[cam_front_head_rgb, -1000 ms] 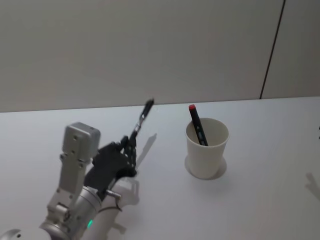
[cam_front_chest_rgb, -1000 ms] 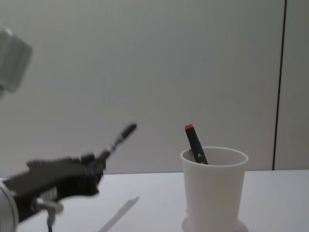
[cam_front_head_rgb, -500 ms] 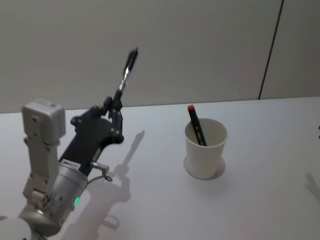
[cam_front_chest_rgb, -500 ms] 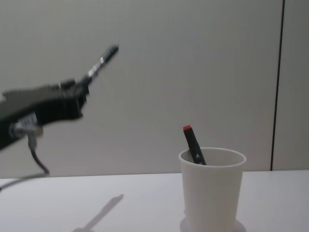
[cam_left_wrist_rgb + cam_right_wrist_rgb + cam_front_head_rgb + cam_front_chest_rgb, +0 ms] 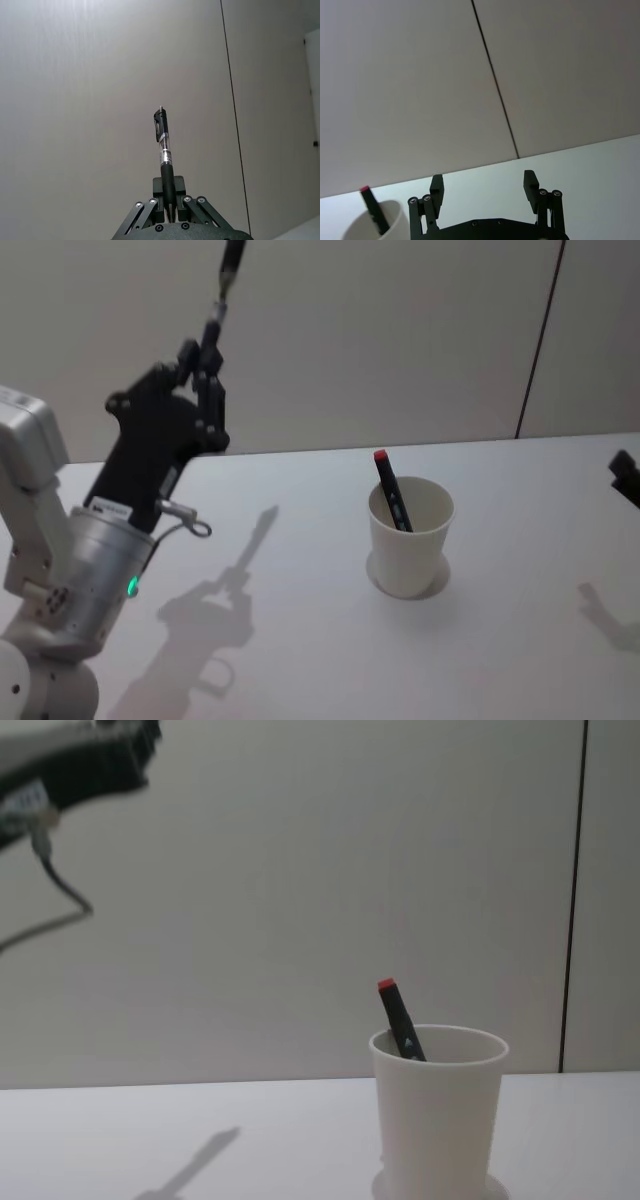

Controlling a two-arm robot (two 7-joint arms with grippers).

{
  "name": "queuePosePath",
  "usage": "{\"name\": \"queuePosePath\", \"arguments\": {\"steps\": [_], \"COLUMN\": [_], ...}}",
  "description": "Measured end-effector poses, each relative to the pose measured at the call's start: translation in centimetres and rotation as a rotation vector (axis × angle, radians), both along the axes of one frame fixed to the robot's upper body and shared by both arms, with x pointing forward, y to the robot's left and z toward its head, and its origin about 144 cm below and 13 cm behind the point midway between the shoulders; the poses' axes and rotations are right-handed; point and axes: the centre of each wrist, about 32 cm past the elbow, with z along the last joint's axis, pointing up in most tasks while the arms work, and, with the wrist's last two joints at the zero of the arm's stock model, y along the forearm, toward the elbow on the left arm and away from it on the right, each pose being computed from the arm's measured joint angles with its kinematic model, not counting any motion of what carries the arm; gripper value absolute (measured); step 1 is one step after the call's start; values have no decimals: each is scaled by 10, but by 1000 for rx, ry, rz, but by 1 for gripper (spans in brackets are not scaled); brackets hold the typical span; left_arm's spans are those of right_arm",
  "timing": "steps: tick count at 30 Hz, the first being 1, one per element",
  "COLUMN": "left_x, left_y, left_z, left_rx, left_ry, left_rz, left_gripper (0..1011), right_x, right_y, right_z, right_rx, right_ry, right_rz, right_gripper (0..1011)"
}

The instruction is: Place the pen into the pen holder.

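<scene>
Black pen (image 5: 231, 260) pinched upright in left gripper (image 5: 208, 340), fingers closed on its lower barrel, high in the head view's upper left. White paper pen holder (image 5: 405, 555) stands right of centre on the table (image 5: 300, 640), red-capped marker (image 5: 392, 490) leaning inside. Right gripper (image 5: 483, 182) at right edge, fingers spread wide.

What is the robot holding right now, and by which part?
The left end effector holds a black pen by its grip section near the tip, clip end sticking out. The right end effector is open and empty.
</scene>
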Motion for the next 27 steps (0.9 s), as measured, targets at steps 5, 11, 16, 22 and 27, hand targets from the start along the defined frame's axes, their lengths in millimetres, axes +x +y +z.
{"name": "queuePosePath", "arguments": {"steps": [5,11,16,22,27], "left_x": [4,7,9,10,10], "left_y": [1,1,2,2,2], "left_z": [10,18,23,26,28], "left_rx": [-17,-33,-41,-46,-48], "left_ry": [-59,-112,-140,-159,-170], "left_rz": [-12,-21,-25,-29,-31], "left_gripper": [130,130,131,130,130], "right_x": [3,7,11,16,20], "right_y": [6,16,26,37,47], "right_z": [9,23,35,49,59], "right_rx": [61,151,232,331,406], "right_ry": [-6,-19,-30,-42,-52], "right_rz": [49,125,196,284,351], "right_gripper": [1001,1001,1001,1001,1002]}}
